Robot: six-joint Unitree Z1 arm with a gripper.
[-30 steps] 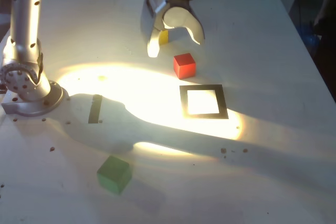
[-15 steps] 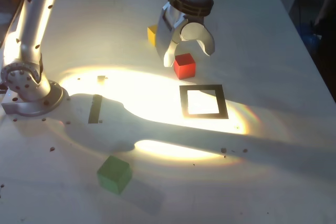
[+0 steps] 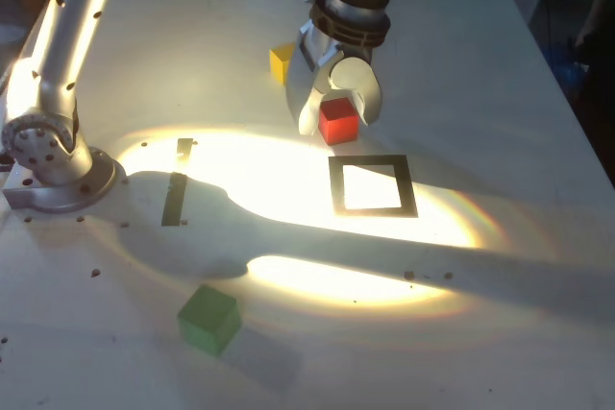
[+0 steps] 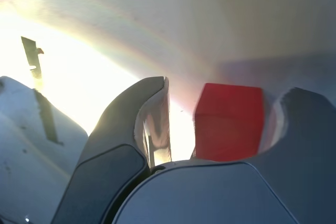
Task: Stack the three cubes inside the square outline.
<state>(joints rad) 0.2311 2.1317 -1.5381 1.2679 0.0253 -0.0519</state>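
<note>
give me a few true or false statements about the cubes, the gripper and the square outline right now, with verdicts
1. The red cube sits between the open fingers of the gripper. True.
2. The square outline already holds a cube. False: its white centre is bare.
3. The yellow cube is stacked on the red cube. False: it sits apart on the table.
4. The green cube lies far from the outline, near the exterior view's lower left. True.
</note>
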